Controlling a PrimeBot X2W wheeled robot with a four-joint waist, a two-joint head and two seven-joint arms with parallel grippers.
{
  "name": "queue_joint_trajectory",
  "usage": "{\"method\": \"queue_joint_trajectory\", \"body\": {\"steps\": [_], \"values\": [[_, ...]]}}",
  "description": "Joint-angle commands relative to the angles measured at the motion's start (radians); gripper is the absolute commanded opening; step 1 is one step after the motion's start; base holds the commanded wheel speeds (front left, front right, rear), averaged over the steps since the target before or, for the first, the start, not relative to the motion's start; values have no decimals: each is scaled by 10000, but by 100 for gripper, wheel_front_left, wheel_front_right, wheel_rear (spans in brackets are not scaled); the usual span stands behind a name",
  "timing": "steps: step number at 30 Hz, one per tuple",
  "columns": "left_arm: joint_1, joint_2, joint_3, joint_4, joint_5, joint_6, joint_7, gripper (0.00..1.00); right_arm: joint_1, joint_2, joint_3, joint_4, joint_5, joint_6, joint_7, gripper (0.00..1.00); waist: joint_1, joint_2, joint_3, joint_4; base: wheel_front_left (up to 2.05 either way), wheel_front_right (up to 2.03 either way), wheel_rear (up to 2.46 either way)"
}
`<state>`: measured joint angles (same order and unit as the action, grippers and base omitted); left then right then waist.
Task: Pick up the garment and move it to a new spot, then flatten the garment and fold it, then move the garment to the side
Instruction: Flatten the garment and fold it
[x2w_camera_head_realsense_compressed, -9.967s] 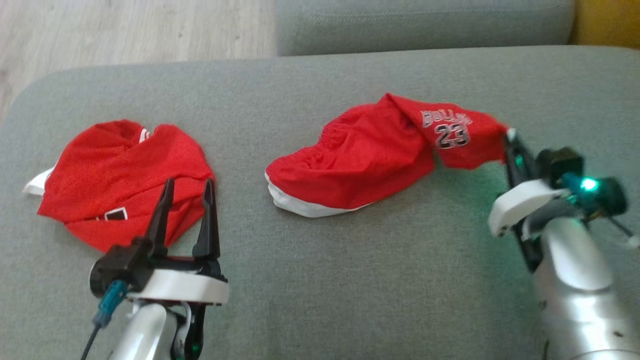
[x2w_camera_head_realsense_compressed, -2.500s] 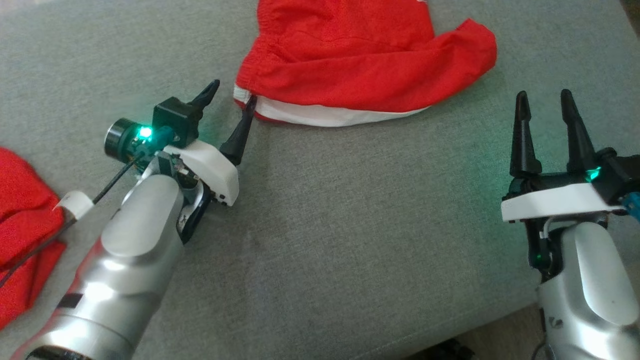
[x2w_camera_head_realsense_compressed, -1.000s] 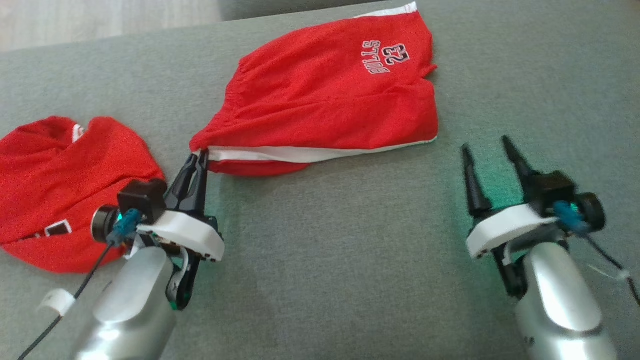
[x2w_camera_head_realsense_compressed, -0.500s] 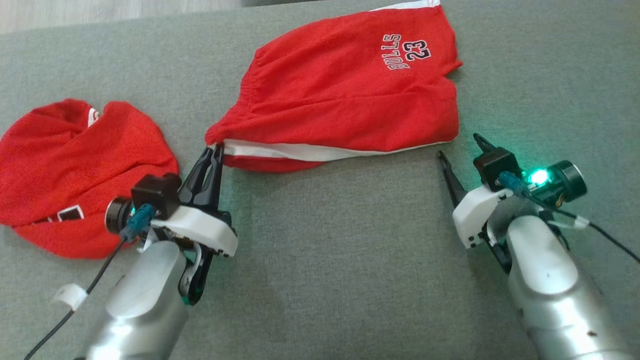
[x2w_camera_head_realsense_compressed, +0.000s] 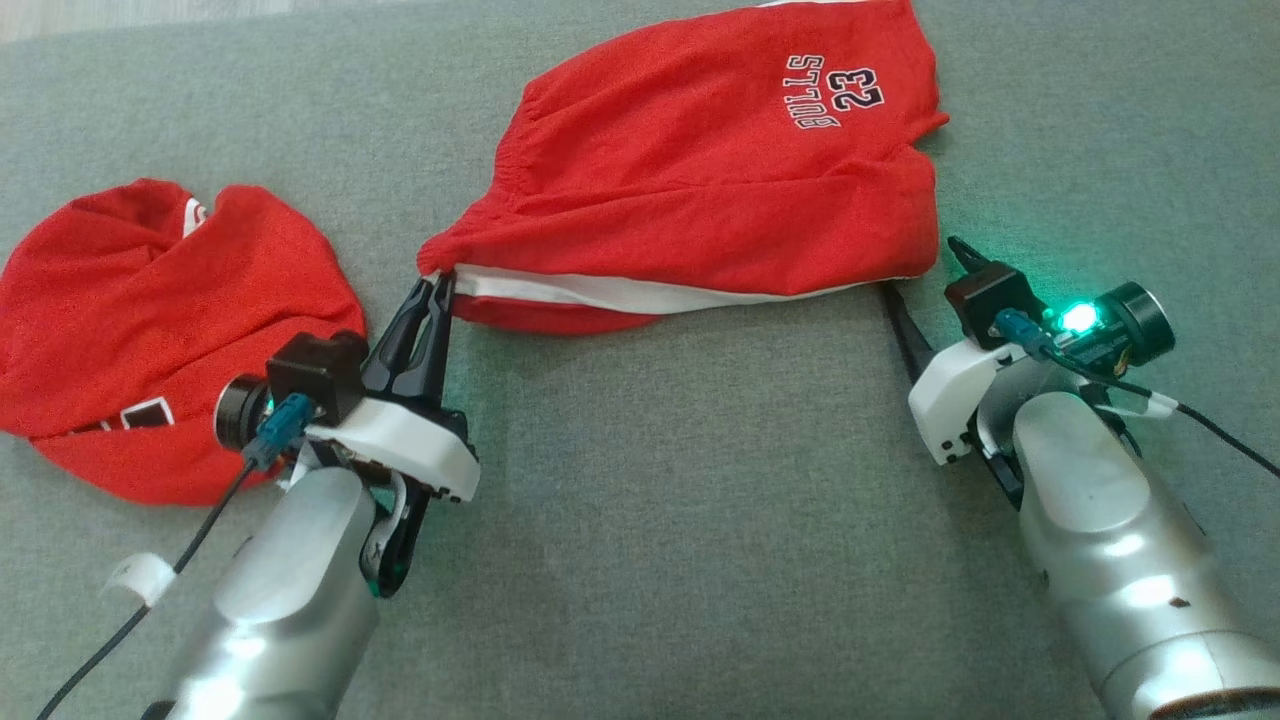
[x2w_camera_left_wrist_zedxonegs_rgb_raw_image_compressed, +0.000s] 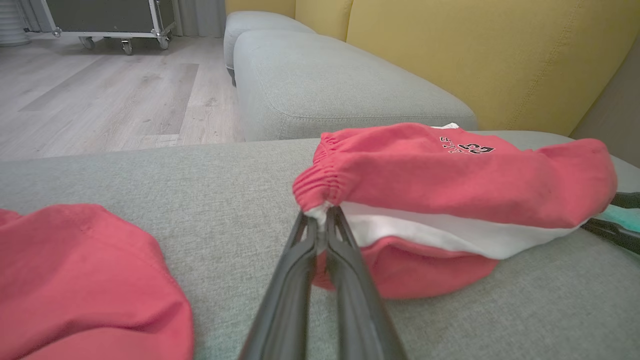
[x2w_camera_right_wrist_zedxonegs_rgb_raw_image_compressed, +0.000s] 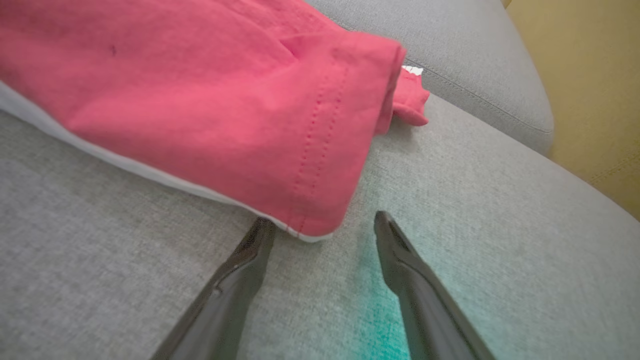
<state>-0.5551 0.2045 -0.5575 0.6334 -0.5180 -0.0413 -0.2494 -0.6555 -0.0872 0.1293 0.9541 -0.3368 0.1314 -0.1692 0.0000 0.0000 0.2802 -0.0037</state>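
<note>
Now left pincer (x2w_camera_head_realsense_compressed: 437, 288) grips garment (x2w_camera_head_realsense_compressed: 700, 190) at its waistband, right pincer (x2w_camera_right_wrist_zedxonegs_rgb_raw_image_compressed: 322, 221) spread beside hem

**Colour reference: garments, cushion, grippers**
The garment (x2w_camera_head_realsense_compressed: 700, 170) is red with a white side stripe and black-and-white "BULLS 23" lettering. The second garment (x2w_camera_head_realsense_compressed: 150, 310), at the left edge of the cushion (x2w_camera_head_realsense_compressed: 650, 500), is red with white trim and a small black-and-white rectangle. The cushion is plain grey; the backrest (x2w_camera_left_wrist_zedxonegs_rgb_raw_image_compressed: 475, 50) is yellow. The left gripper (x2w_camera_head_realsense_compressed: 437, 290) and right gripper (x2w_camera_head_realsense_compressed: 920, 268) have black fingers and white housings; the right one carries a green lamp (x2w_camera_head_realsense_compressed: 1078, 318).
</note>
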Motion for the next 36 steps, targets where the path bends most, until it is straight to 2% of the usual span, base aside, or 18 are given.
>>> {"method": "queue_joint_trajectory", "body": {"steps": [1,2,3,5,6,16,24,26,30,36], "values": [[-411,188,280,-178,85,-26,-124,0,-182,53,302,149,-62,-7,-152,100,0,0,-12,1,0,0,0],[-404,189,279,-162,89,-32,-124,0,-224,61,331,266,-57,-7,-211,100,0,0,-21,-2,0,0,0],[-394,191,281,-145,90,-37,-124,0,-261,72,371,382,-43,-7,-272,91,0,0,-34,-8,0,0,0],[-367,196,291,-113,91,-41,-124,0,-326,104,469,604,39,-7,-404,24,0,0,-70,-28,0,0,0],[-348,198,299,-97,90,-42,-124,0,-356,120,524,701,82,-7,-465,0,0,0,-97,-45,0,0,0],[-130,303,494,6,51,2,-124,0,-458,134,954,1352,592,-7,-779,0,0,0,-535,-426,0,0,0],[358,589,806,-296,117,85,-124,0,-458,33,1605,1343,1593,-7,-882,0,0,0,-1279,-1026,0,0,0],[524,782,853,-587,232,116,-124,0,-613,-156,2210,1079,2467,-7,-876,0,0,0,-1683,-1316,0,0,0],[432,1056,836,-974,360,158,-49,0,-941,-581,3030,399,3511,-7,-644,0,0,0,-2033,-1478,0,0,0],[-170,1634,931,-1878,492,210,481,0,-1562,-1576,3897,-1611,5267,-7,199,0,0,0,-2453,-1549,0,0,0]]}}
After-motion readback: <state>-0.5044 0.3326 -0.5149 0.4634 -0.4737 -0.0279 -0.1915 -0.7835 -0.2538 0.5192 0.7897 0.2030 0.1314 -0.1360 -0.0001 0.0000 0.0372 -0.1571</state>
